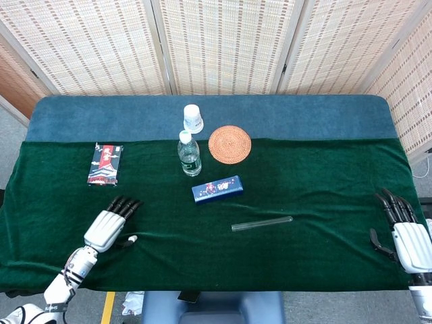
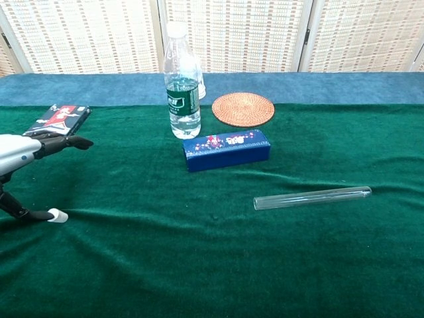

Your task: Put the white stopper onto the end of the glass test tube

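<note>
Green cloth [image 1: 290, 196] covers the near part of the table, with a blue strip along the far edge. At the 8 o'clock corner of the head view the left hand [image 1: 106, 226] hovers low, its fingers stretched flat toward 1 o'clock and its thumb reaching down to the white stopper [image 2: 57, 215]; the thumb tip touches the stopper's end, but I cannot tell whether anything grips it, since the other fingers stay spread above. The stopper lies on the cloth just beside that hand, toward 4 o'clock from it. At 12 o'clock from the hand lies a small printed packet [image 1: 105, 163]. Near the middle stands a water bottle [image 2: 181, 83] with a paper cup [image 1: 193, 119] behind it, a round woven coaster [image 1: 229, 144] at its 3 o'clock, and a blue box [image 2: 226, 150] in front. The glass test tube [image 2: 313, 197] lies on its side at 5 o'clock from the box, well apart from the stopper. At the far right edge the right hand [image 1: 405, 233] rests released, fingers extended and empty.
</note>
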You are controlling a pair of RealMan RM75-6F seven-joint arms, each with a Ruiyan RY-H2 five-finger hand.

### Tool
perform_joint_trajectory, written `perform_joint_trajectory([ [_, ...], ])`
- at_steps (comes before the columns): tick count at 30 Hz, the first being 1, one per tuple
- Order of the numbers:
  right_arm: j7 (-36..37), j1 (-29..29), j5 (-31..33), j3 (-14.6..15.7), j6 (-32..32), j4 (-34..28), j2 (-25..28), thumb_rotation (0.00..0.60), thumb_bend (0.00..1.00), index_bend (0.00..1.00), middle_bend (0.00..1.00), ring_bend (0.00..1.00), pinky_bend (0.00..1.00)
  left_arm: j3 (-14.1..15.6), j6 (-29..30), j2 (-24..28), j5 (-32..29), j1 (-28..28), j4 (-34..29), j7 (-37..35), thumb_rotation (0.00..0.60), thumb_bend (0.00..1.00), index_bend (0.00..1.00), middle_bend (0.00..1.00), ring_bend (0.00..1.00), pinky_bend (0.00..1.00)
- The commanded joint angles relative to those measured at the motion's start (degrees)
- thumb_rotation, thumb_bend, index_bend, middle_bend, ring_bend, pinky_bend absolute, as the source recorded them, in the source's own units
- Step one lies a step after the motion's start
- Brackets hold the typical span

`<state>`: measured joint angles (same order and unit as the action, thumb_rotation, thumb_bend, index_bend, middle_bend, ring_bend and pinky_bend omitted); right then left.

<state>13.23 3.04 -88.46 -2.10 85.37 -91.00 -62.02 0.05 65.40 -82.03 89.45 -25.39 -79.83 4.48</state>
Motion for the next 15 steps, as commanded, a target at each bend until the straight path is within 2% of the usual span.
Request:
perform_joint_trajectory([
  [1, 0.0, 0.0, 0.1, 0.0, -0.1, 0.1, 0.0, 0.6, 0.57, 0.0, 0.0, 0.0, 0.0, -0.3, -0.5, 0.0, -0.6, -0.4, 0.1, -0.1, 0.6, 0.21, 0.07, 0.13, 0.09, 0.0],
  [15, 0.3, 0.0, 0.2, 0.0, -0.1, 0.3, -0.1, 0.6, 0.57, 0.0, 0.0, 0.0, 0.0, -0.6, -0.9, -0.2, -1.9, -1.0, -0.2, 0.7, 0.6, 0.21, 0.07, 0.13, 0.09, 0.0],
])
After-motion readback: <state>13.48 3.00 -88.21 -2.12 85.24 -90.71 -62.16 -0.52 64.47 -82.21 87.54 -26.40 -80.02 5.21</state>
